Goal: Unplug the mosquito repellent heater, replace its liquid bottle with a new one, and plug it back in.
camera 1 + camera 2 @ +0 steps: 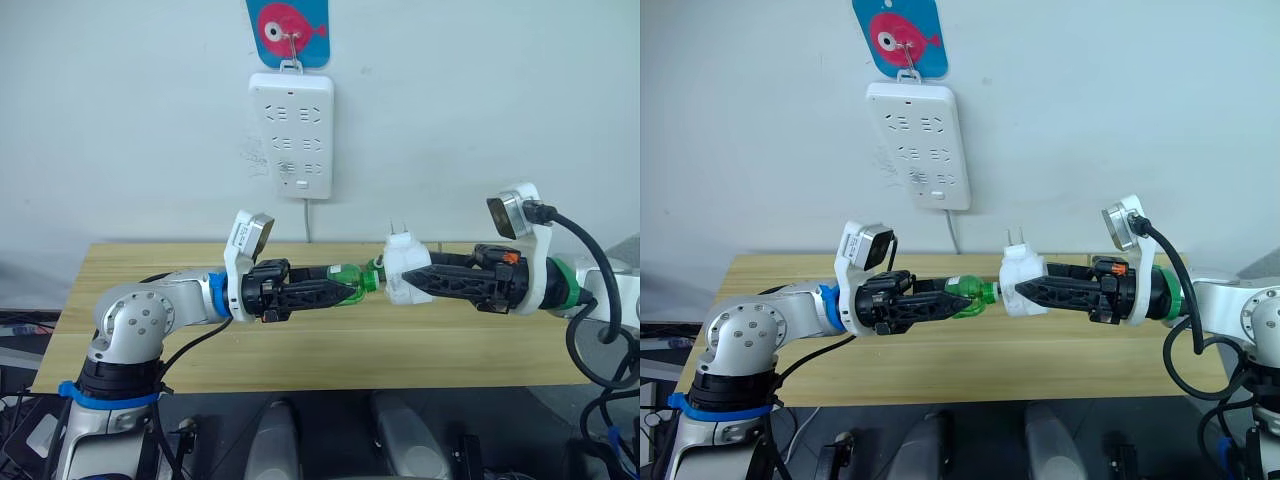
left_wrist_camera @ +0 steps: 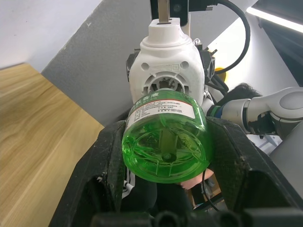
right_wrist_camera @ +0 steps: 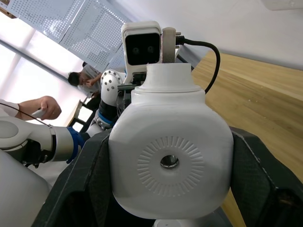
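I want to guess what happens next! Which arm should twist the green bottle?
Probably the right. Its claw grips the heater, so it can turn that instead. The left claw is busy holding the bottle steady.

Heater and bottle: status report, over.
Left gripper shut on green bottle. Right gripper shut on heater, unplugged, prongs up. Bottle neck at heater's socket, held above table. Power strip on wall, nothing in the way.

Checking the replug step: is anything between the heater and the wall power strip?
Nothing visible. The right end effector holds the heater above the table, and the power strip hangs unobstructed on the wall beyond.
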Controlling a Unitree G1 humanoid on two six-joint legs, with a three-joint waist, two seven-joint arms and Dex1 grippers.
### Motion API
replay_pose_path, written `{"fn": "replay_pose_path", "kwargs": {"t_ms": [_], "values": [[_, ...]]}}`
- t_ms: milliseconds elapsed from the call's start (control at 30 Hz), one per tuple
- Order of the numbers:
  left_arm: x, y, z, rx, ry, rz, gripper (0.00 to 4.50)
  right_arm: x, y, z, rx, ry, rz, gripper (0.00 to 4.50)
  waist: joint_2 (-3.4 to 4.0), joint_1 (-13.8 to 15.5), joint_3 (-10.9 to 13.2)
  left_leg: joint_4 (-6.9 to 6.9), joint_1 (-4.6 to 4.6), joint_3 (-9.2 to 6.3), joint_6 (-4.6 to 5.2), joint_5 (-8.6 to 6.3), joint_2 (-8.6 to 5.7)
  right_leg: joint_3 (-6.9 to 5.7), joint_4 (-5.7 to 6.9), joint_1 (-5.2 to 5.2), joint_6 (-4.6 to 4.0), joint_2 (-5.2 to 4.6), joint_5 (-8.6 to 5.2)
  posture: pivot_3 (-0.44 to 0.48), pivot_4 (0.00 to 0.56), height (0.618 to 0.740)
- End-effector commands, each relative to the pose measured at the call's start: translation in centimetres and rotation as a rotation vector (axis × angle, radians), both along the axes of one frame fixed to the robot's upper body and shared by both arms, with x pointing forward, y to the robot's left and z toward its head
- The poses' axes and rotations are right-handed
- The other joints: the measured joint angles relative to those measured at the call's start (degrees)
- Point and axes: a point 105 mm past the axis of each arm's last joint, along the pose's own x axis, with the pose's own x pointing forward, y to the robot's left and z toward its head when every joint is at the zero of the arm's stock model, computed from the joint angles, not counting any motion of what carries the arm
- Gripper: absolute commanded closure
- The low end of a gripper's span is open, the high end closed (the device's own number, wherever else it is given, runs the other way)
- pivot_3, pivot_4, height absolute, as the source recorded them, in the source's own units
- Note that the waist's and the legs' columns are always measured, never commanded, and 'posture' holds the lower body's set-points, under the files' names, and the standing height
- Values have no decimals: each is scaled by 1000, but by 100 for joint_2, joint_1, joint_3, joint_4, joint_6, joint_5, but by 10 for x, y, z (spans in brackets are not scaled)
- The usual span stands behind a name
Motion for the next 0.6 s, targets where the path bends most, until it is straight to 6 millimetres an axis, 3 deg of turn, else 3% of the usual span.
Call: {"fn": "replay_pose_path", "kwargs": {"t_ms": [33,267,600], "values": [[-21,-9,14,-37,-49,-134,2203,-7,4,-5,-22,-3,35,1544,0,3,0,0,0,0,0,0,0,0,0,0,0,0,0,-168,241,729],[-15,-9,14,-28,-64,-103,2203,-7,2,-7,-34,-2,40,1544,0,4,0,3,0,0,0,0,0,0,2,0,0,0,0,-168,241,729],[-12,-17,5,5,-131,-86,2203,-11,13,0,16,0,60,1544,0,4,-1,5,-1,0,0,0,0,0,2,1,0,0,0,-167,234,729]]}}
